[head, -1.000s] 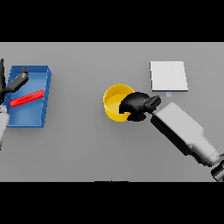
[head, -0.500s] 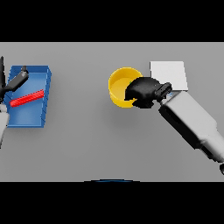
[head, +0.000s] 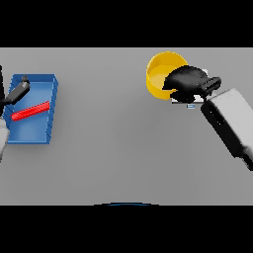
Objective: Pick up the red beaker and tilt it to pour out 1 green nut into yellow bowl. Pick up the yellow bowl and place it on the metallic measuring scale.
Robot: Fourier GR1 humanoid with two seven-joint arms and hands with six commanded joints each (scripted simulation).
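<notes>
One main risk is being judged: yellow bowl [head: 160,75], being gripped at rim by clenched right hand [head: 190,83], may be set off-centre or tipped, since measuring scale [head: 188,102] is being mostly hidden beneath hand. Right arm is being extended forward-left. Left hand [head: 17,90], fingers unclear, is being held over blue tray [head: 34,132].

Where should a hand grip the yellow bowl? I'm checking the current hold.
At its rim, from the bowl's right side. The yellow bowl is open-topped with a thin wall, and the right hand already curls over its right rim, carrying it.
</notes>
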